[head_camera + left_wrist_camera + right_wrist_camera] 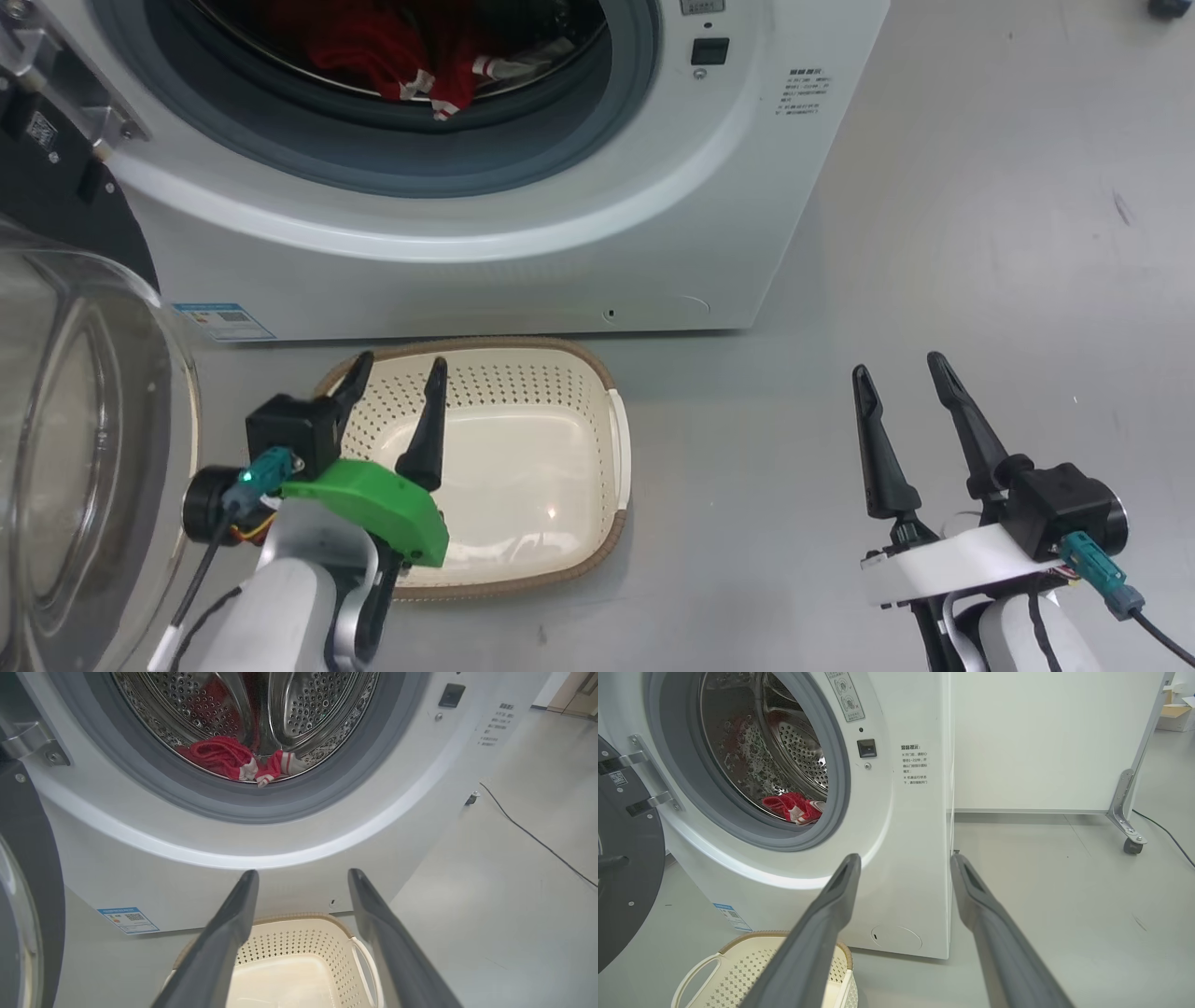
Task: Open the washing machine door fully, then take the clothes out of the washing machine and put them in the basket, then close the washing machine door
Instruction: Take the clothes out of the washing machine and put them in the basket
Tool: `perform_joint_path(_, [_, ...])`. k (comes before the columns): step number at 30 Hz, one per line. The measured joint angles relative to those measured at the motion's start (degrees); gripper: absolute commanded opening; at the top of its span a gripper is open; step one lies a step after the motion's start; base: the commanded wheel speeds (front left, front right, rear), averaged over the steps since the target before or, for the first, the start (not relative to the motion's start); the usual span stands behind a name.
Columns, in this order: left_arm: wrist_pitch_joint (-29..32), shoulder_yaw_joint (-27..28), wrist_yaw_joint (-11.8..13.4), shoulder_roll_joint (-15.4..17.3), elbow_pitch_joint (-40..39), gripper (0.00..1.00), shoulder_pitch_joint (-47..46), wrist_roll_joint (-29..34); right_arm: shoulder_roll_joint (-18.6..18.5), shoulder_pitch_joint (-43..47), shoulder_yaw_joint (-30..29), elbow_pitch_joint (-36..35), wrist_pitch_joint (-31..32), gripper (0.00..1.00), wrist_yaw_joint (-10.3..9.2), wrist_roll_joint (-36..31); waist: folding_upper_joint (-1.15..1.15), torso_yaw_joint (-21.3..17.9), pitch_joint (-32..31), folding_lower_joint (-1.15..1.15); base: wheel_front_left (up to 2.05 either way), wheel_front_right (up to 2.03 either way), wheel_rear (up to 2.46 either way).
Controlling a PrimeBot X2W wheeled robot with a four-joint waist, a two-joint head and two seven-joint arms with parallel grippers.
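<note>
The washing machine [560, 252] stands with its door [84, 448] swung wide to the left, the glass bowl bulging toward me. Red clothes [373, 51] with white trim lie at the drum's front lip, also seen as clothes [224, 758] and clothes [791, 807]. The cream basket [597, 439] sits on the floor in front of the machine, with nothing in it. My left gripper [397, 373] hovers open over the basket's left part. My right gripper [901, 369] is open above bare floor to the right of the basket.
Grey floor [980, 233] stretches to the right of the machine. A black cable [532, 835] runs across it. A white panel on a castor wheel [1129, 844] stands behind the machine's right side. The door hinge bracket [56, 93] juts out at the upper left.
</note>
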Motion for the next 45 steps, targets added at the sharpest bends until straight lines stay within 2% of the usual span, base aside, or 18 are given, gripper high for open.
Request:
perform_joint_path(10, [8.93, 1.13, -2.91, 0.19, 2.65, 1.00, -16.45, -1.67, -0.19, -5.53, 1.64, -0.68, 0.00, 1.00, 0.23, 0.13, 0.00, -2.69, 7.62, 0.00, 0.00, 0.00, 0.00])
perform_joint_path(17, [15.69, 2.60, -4.37, 2.56, 5.59, 1.00, -27.53, -3.15, -0.26, -9.62, 3.32, -0.65, 0.00, 1.00, 0.49, 1.70, 0.00, -5.40, 12.51, 0.00, 0.00, 0.00, 0.00])
perform_joint_path(26, [23.77, 5.20, -4.83, 5.81, 10.20, 1.00, -39.18, -4.31, -0.35, -12.99, 6.25, -0.54, 0.00, 1.00, 0.48, 4.71, 0.00, -10.15, 16.96, 0.01, 0.00, 0.00, 0.00])
perform_joint_path(37, [32.36, 8.35, -4.81, 11.52, 15.23, 1.00, -49.97, -4.54, -0.37, -15.61, 9.73, -0.54, 0.00, 1.00, -0.09, 8.01, 0.00, -16.06, 21.62, 0.00, 0.00, 0.00, 0.00])
perform_joint_path(45, [36.71, 11.61, -3.67, 15.82, 18.19, 1.00, -55.23, -5.48, -0.36, -18.06, 11.87, -0.81, 0.00, 1.00, -0.67, 10.77, 0.00, -20.17, 24.78, 0.00, 0.00, 0.00, 0.00])
